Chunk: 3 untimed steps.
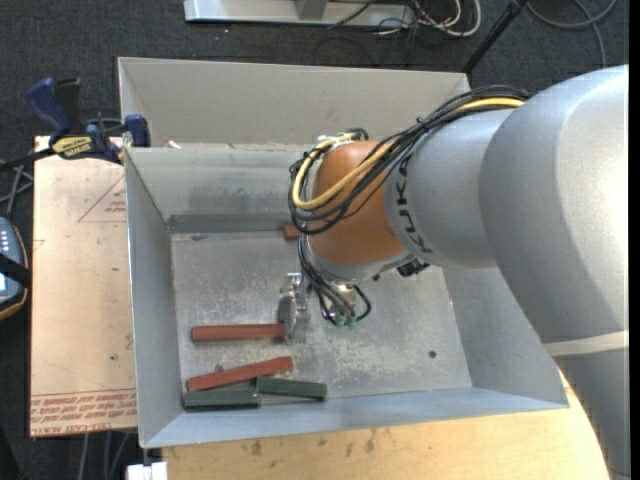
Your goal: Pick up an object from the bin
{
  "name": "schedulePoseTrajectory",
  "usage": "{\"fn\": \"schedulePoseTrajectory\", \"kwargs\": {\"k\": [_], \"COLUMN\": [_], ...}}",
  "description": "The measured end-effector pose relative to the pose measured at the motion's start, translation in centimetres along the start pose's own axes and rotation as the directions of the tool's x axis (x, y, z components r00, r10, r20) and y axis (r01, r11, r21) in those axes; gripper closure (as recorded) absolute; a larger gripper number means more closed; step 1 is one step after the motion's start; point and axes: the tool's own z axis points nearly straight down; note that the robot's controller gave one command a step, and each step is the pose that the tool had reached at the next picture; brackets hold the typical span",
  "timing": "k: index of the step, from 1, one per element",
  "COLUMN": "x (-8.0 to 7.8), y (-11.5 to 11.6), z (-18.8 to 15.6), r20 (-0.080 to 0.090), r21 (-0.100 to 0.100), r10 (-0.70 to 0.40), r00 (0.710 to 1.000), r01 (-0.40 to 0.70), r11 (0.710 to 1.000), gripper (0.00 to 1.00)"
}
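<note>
Bin [400, 363]: grey metal, scuffed floor.
Stick [237, 334]: flat, red-brown, toward 8 o'clock.
Gripper [293, 316]: over the stick's 3 o'clock end; jaws' state cannot be told.
Arm [520, 188]: lettered "KUKA".

**Maker's name on the arm**

The writing that can be read is a brand name on the robot's arm [480, 198]. Its dark capital lettering [405, 196] stands on the grey casing, just right of the orange cover [345, 213] at the wrist. The word runs along the casing, turned sideways to the view. "KUK" reads plainly; the last letter sits where the casing curves away and is hard to make out. Black and yellow cables [330, 173] pass close by the word's upper end.
</note>
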Motion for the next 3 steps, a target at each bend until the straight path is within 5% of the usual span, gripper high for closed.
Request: {"fn": "schedulePoseTrajectory", "kwargs": {"k": [1, 2, 3], "x": [5.1, 4.9, 4.5], "y": [4.1, 4.0, 4.7], "z": [-2.3, -2.2, 0.2], "r20": [0.006, 0.01, 0.008], "r21": [0.0, 0.0, -0.002], "r10": [0.056, 0.058, 0.201], "r00": [0.998, 0.998, 0.98], "r01": [-0.056, -0.058, -0.201], "r11": [0.998, 0.998, 0.98], "gripper": [0.0, 0.0, 1.0]}}
